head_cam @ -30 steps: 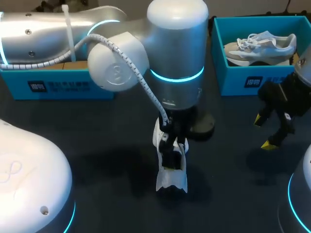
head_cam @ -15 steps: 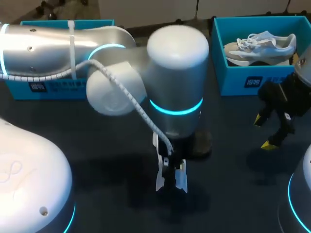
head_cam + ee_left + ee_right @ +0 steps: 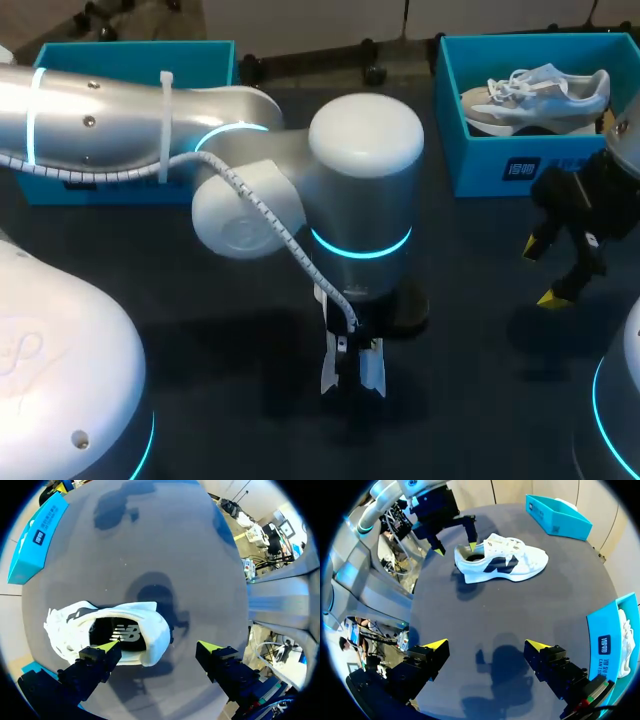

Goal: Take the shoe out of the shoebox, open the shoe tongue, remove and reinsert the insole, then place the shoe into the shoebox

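Lowered since the earlier frame: the left arm, now closer over the shoe, with more of the upper-left shoebox showing. The right arm is unchanged.

Head view. Shoe (image 3: 331,376): white, on the table (image 3: 200,400) at lower centre, out of its box, mostly hidden under the left wrist. Right gripper (image 3: 545,272): right edge, fingers apart, holding nothing. Shoebox (image 3: 130,52): teal, upper left. Second shoebox (image 3: 480,165): upper right, contains another shoe (image 3: 540,92).

Left wrist view. Left gripper (image 3: 159,647): fingers wide apart, one tip over the mouth of the shoe (image 3: 152,635) above the insole (image 3: 122,632), the other outside the heel. Nothing is clamped.

Right wrist view. Right gripper (image 3: 487,645): spread above the table. Shoe (image 3: 502,562): well ahead, upright on its sole, left gripper (image 3: 456,549) at its heel end.

Step, as judged: probably insole removal. The inner finger should reach the insole's heel edge and pinch that alone, not the collar. The idle gripper could steady the toe.

Surface: dark and flat. Both boxes stand well apart from the shoe, leaving room to lift.
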`<state>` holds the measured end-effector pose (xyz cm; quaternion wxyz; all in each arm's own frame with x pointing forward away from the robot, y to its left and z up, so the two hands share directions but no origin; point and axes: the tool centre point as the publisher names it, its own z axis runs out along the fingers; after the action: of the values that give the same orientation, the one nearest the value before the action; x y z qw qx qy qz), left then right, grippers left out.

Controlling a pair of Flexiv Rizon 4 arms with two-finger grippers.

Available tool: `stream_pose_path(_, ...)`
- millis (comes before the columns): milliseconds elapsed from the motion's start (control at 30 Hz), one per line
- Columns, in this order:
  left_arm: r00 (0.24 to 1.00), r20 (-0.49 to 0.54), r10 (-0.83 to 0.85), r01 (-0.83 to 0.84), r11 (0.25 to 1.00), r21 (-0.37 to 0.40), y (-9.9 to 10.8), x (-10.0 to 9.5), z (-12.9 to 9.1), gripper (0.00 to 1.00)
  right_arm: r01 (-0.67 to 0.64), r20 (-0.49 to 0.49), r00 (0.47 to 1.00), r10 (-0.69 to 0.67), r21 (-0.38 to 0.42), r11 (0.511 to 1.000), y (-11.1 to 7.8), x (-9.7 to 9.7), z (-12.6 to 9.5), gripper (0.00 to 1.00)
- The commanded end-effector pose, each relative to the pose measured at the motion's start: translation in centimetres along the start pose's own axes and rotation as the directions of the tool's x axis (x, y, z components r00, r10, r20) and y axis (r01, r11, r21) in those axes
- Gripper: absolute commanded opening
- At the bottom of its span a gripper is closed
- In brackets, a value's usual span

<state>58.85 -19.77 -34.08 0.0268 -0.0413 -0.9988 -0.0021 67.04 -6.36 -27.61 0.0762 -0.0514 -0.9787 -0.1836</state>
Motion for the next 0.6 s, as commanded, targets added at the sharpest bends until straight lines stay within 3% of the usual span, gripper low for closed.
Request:
stream_pose_path(33,1.000,0.004,-0.005,0.005,1.000,0.002,-0.2,0.5,0.8,1.00,0.000,0.000,1.000,0.000,0.003,1.000,0.0,0.0,0.1,1.00)
stream_pose_path(600,0.999,-0.008,-0.046,0.046,0.999,-0.008,-0.6,-0.2,4.6,1.00,0.000,0.000,1.000,0.000,0.003,1.000,0.0,0.0,0.1,1.00)
